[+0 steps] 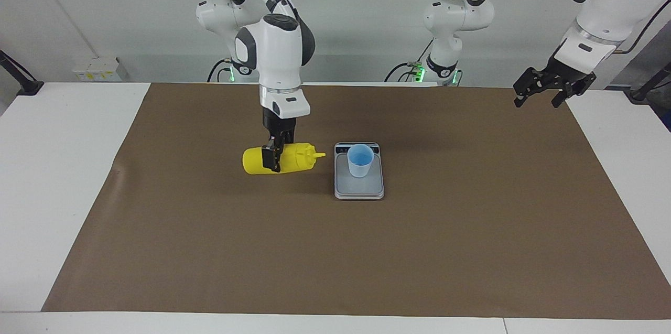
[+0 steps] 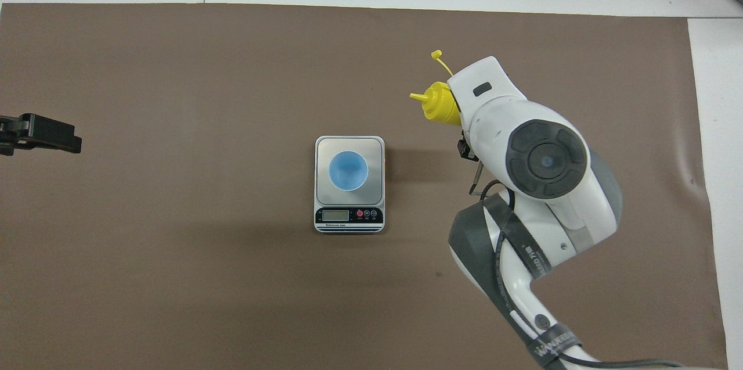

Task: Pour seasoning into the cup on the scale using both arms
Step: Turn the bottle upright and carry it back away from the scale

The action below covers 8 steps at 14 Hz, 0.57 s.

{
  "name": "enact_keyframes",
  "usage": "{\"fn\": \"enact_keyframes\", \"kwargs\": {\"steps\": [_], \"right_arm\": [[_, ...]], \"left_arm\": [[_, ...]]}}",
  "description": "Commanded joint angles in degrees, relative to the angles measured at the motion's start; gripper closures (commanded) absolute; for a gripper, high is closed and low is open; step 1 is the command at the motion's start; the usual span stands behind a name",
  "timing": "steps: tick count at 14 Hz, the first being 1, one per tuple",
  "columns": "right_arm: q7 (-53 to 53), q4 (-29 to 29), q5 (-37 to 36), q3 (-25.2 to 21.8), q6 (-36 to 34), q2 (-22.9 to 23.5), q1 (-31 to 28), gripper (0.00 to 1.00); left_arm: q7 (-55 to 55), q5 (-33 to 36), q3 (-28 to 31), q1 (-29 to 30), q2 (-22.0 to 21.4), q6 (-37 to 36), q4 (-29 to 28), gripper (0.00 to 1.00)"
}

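My right gripper (image 1: 272, 161) is shut on the yellow seasoning bottle (image 1: 280, 159). It holds the bottle on its side, well above the mat, beside the scale toward the right arm's end. The nozzle points at the scale and stops short of it. In the overhead view the bottle's top (image 2: 439, 104) and cap strap (image 2: 441, 62) stick out from under the right wrist. The pale blue cup (image 1: 360, 160) (image 2: 347, 171) stands upright on the grey scale (image 1: 359, 190) (image 2: 376, 149). My left gripper (image 1: 542, 94) (image 2: 40, 133) is open and empty, waiting over the mat's edge at the left arm's end.
A brown mat (image 1: 335, 250) covers most of the white table (image 1: 68, 176). The scale's display strip (image 2: 348, 216) faces the robots. A cable loops from the right wrist (image 2: 499, 201).
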Motion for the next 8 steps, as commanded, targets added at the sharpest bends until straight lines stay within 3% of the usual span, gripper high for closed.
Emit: {"fn": "enact_keyframes", "kwargs": {"steps": [1,5,8], "right_arm": [[-10.4,-1.5,8.0,0.6,1.9,-2.6,-5.0,1.0],[-30.6,-1.5,28.6,0.5,2.2,-2.7,-12.2,1.0],[-39.4,-2.0,40.2,0.4,2.3,-2.5,-16.6,1.0]], "left_arm": [[-0.4,-0.5,-0.3,0.7,-1.5,-0.2,-1.6,0.0],[-0.4,-0.5,-0.3,0.7,-1.5,-0.2,-1.6,0.0],[-0.4,-0.5,-0.3,0.7,-1.5,-0.2,-1.6,0.0]]}}
